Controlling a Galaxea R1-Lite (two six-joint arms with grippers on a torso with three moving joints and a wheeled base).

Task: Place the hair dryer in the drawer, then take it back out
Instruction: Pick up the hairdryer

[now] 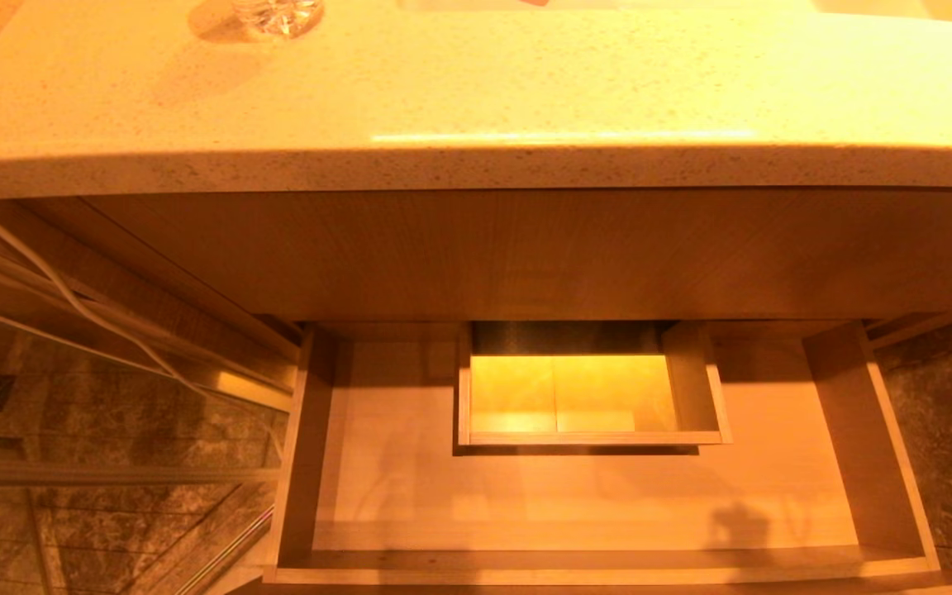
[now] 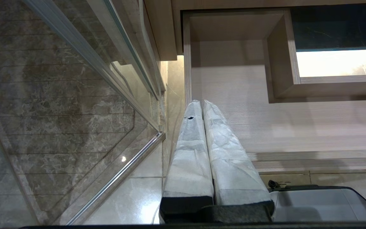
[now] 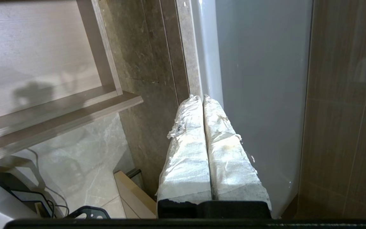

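Left gripper (image 2: 202,103): two long tapering fingers (image 2: 226,152) are showing a wrinkled white cloth-like wrap, seated in a black base; one small dark hole is showing near a tip. Right gripper (image 3: 203,98): same build, its wrap (image 3: 187,159) is fraying at the edges and carrying a faint yellowish stain.

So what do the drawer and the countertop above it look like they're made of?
The drawer looks like light wood or wood-grain laminate with a matte finish: fine straight grain lines run along its floor and walls. The countertop looks like polished stone or composite: speckled surface with a glossy light reflection.
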